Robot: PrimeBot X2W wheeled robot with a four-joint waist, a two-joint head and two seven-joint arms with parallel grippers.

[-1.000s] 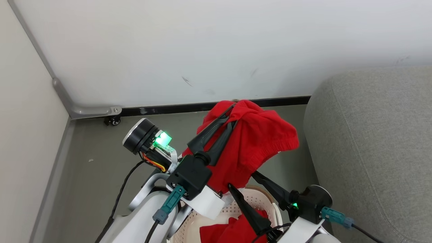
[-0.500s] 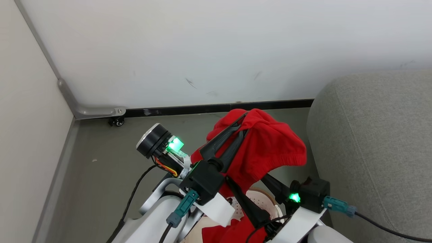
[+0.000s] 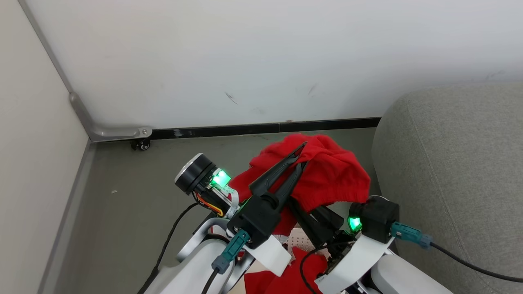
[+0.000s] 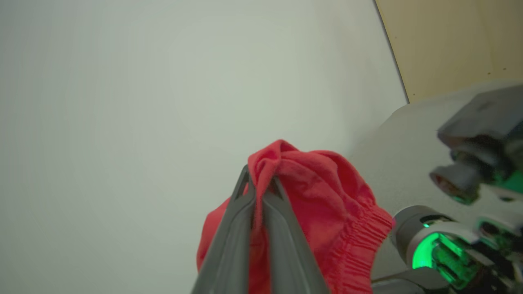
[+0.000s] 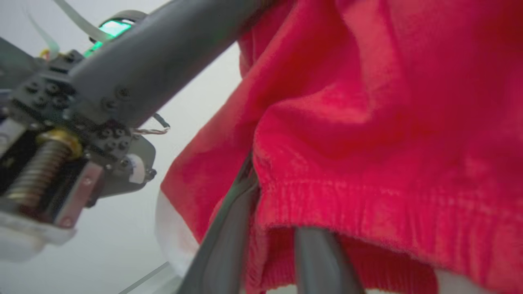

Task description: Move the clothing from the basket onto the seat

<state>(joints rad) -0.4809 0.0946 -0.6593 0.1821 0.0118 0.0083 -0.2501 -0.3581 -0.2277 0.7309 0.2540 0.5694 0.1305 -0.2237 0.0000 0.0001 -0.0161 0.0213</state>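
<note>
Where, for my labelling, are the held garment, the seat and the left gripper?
held garment (image 3: 335, 179): head view, draped red folds.
seat (image 3: 457, 163): head view, bare grey top.
left gripper (image 3: 304, 154): head view, between its fingertips.

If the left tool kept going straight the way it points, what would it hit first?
Probably the white wall; the left tool, shut on the red cloth, aims at it, though depth is unclear.

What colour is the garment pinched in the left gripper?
Bright red; the garment shows best in the left wrist view, pinched by the left gripper.
</note>
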